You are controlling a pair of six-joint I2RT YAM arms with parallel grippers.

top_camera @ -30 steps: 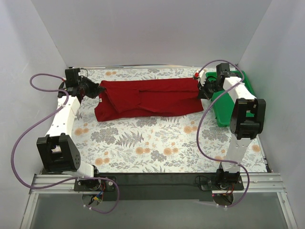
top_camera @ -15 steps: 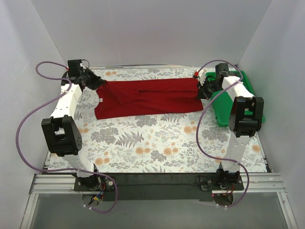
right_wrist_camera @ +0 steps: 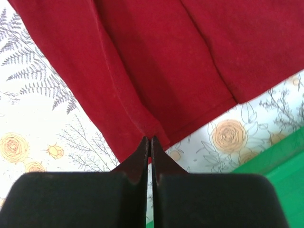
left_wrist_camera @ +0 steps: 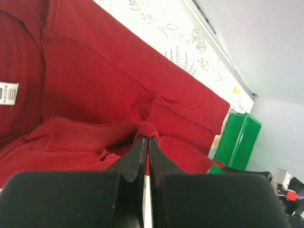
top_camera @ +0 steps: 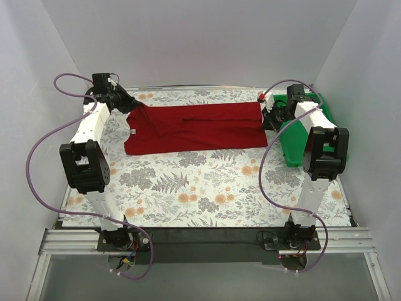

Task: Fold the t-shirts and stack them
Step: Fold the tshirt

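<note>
Across the far half of the flower-printed surface (top_camera: pixel 207 188), seen from above, a dark red t-shirt (top_camera: pixel 194 128) lies stretched sideways in a long band, apparently folded lengthwise. The left hand (top_camera: pixel 133 102) meets its far-left corner and the right hand (top_camera: pixel 268 118) meets its right end, just beside a green tray (top_camera: pixel 293 150). Holding the two ends apart likely keeps the cloth taut and flat for the next fold. From the left wrist, the two dark fingers press together with a small bunch of red cloth pinched at their tips, so this hand grips the t-shirt. The cloth rises to the tips in a ridge, and a white label (left_wrist_camera: pixel 8 92) shows at the left edge. From the right wrist, the fingers are likewise closed on the hem at the shirt's lower edge. The cloth fans away above them, with patterned surface on either side and the tray at the lower right corner. Folding seems partway done, and nothing is stacked yet.
</note>
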